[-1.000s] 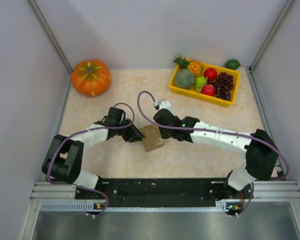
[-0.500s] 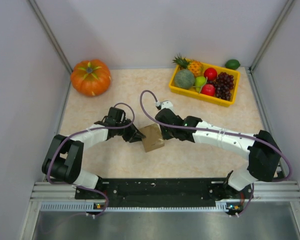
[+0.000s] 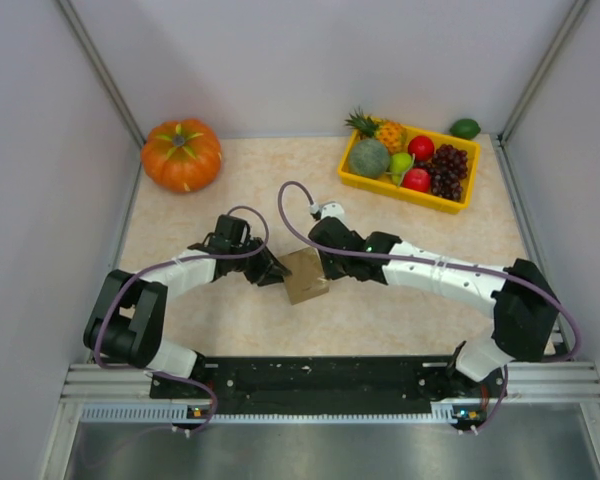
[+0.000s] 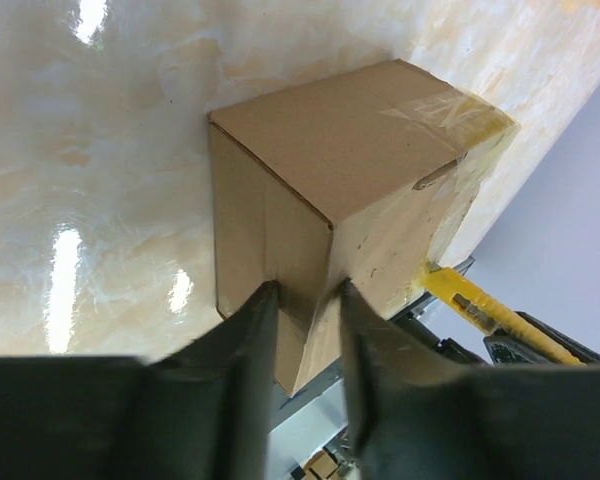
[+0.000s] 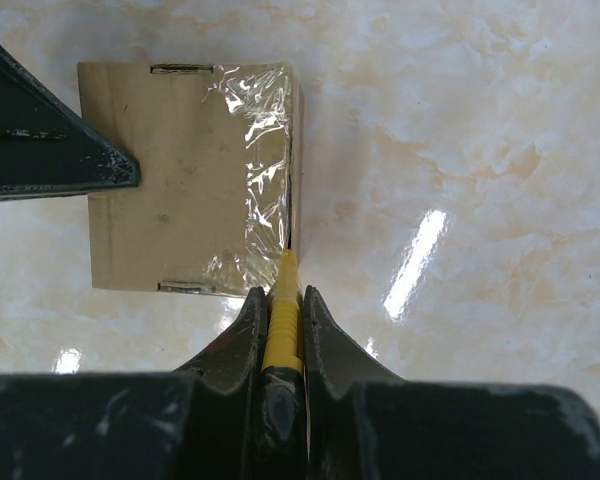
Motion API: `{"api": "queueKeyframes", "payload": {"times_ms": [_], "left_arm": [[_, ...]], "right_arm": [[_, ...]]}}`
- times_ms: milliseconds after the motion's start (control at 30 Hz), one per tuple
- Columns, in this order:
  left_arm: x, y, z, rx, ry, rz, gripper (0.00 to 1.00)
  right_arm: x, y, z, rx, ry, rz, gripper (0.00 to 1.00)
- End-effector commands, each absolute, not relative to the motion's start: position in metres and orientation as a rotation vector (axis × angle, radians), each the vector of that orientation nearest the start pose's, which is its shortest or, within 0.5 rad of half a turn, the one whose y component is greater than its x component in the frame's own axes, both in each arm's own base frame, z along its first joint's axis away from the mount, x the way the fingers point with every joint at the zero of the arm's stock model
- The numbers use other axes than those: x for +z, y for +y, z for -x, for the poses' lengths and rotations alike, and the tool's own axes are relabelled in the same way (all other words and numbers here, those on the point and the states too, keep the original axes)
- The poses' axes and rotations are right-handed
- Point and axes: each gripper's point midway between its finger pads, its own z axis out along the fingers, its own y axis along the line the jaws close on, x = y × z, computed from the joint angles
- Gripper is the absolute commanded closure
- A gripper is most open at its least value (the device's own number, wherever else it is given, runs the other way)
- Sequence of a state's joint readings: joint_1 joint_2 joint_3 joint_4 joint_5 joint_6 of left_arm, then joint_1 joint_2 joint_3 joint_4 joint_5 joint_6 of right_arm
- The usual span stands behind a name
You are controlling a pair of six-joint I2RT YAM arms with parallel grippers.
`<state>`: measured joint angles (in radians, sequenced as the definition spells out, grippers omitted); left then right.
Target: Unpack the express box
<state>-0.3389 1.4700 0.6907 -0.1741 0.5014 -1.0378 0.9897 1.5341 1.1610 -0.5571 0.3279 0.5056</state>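
The express box (image 3: 305, 276), a small brown carton sealed with clear tape (image 5: 258, 170), stands on the table between my two arms. My left gripper (image 3: 276, 271) is opening around the box's left vertical corner, one finger on each side of it, as the left wrist view (image 4: 307, 292) shows. The box is in the middle of that view (image 4: 340, 150). My right gripper (image 3: 326, 264) is shut on a yellow utility knife (image 5: 283, 325). The blade tip touches the taped right edge of the box top (image 5: 170, 180). The knife also shows behind the box in the left wrist view (image 4: 470, 300).
An orange pumpkin (image 3: 182, 154) sits at the back left. A yellow tray (image 3: 380, 186) with several fruits stands at the back right, with a green lime (image 3: 465, 128) behind it. Grey walls close in the table on three sides.
The right arm has wobbled very slightly at the box's right edge. The box and the left arm have not moved.
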Motion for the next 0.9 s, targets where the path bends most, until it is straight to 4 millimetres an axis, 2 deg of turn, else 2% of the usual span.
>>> {"api": "queueKeyframes", "payload": {"times_ms": [0, 67, 100, 200, 300, 400, 433, 533, 567, 700, 867], "left_arm": [[0.053, -0.207, -0.256, -1.071, 2.675, 0.72, 0.54], [0.056, -0.209, -0.253, -1.099, 2.68, 0.679, 0.45], [0.061, -0.211, -0.253, -1.118, 2.665, 0.652, 0.36], [0.068, -0.212, -0.251, -1.143, 2.646, 0.606, 0.27], [0.067, -0.213, -0.246, -1.159, 2.657, 0.599, 0.26], [0.057, -0.214, -0.24, -1.162, 2.694, 0.641, 0.39], [0.054, -0.213, -0.239, -1.158, 2.701, 0.674, 0.49], [0.046, -0.211, -0.236, -1.125, 2.719, 0.758, 0.63], [0.044, -0.21, -0.236, -1.115, 2.72, 0.772, 0.72], [0.042, -0.205, -0.236, -1.061, 2.718, 0.831, 0.83], [0.041, -0.196, -0.24, -0.969, 2.707, 0.866, 0.87]], "right_arm": [[0.121, 0.306, -0.234, 0.274, 2.446, 0.496, 1.0], [0.128, 0.311, -0.24, 0.274, 2.425, 0.491, 1.0], [0.13, 0.313, -0.242, 0.272, 2.419, 0.49, 1.0], [0.136, 0.317, -0.25, 0.262, 2.397, 0.471, 1.0], [0.138, 0.32, -0.254, 0.263, 2.39, 0.458, 1.0], [0.143, 0.322, -0.255, 0.272, 2.382, 0.45, 1.0], [0.144, 0.322, -0.255, 0.275, 2.38, 0.447, 1.0], [0.154, 0.324, -0.256, 0.296, 2.361, 0.439, 1.0], [0.157, 0.325, -0.257, 0.302, 2.355, 0.441, 1.0], [0.169, 0.322, -0.258, 0.278, 2.33, 0.443, 1.0], [0.179, 0.321, -0.256, 0.278, 2.315, 0.436, 1.0]]}}
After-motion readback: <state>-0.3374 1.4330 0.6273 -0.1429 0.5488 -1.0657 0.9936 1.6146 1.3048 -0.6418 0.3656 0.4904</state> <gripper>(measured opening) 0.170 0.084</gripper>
